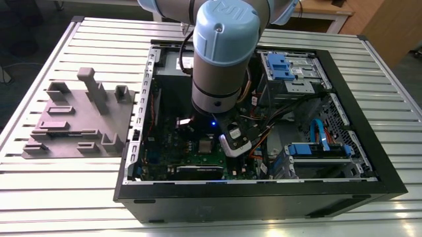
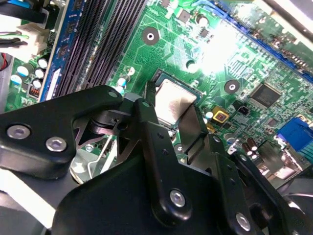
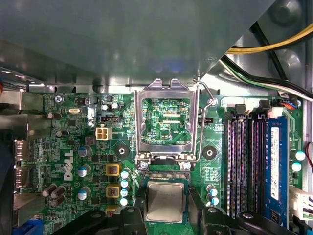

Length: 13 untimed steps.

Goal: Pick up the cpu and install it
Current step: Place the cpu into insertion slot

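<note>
Small flat square cpu (image 3: 165,199), silver-grey metal top, sits over the socket of the green motherboard (image 3: 73,147), just beside the swung-open metal load frame (image 3: 166,88). Cannot tell if it is fully seated. Black gripper (image 2: 171,105) is part open above it, with fingers (image 2: 146,112) near two opposite edges. Black memory slots (image 3: 242,166) are near. In the exterior view the grey, blue-capped arm (image 1: 221,54) reaches into the open black computer case (image 1: 264,197). A purple-grey plastic tray (image 1: 79,118) lies on the slatted metal table (image 1: 66,192), at the exterior view's left.

The cpu (image 3: 165,201) — a silver-grey, pale-rimmed square — sits flat in the open socket (image 3: 165,175) on the green motherboard (image 3: 73,142).
</note>
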{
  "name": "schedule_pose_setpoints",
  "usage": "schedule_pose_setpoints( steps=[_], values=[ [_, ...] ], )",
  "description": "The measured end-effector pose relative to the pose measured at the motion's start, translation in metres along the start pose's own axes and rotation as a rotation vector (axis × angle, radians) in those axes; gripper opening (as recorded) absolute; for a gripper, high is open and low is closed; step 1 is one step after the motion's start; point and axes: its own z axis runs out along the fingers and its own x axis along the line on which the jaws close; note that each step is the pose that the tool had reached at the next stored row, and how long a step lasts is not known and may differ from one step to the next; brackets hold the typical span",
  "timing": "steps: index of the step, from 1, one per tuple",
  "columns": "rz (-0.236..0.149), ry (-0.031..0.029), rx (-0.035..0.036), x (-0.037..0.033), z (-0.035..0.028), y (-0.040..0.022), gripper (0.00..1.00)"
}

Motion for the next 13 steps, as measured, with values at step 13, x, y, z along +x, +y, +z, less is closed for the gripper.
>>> schedule_pose_setpoints(
  steps=[13],
  values=[
    [0.003,0.0001,0.0005,0.0001,-0.0019,0.0,0.46]
  ],
)
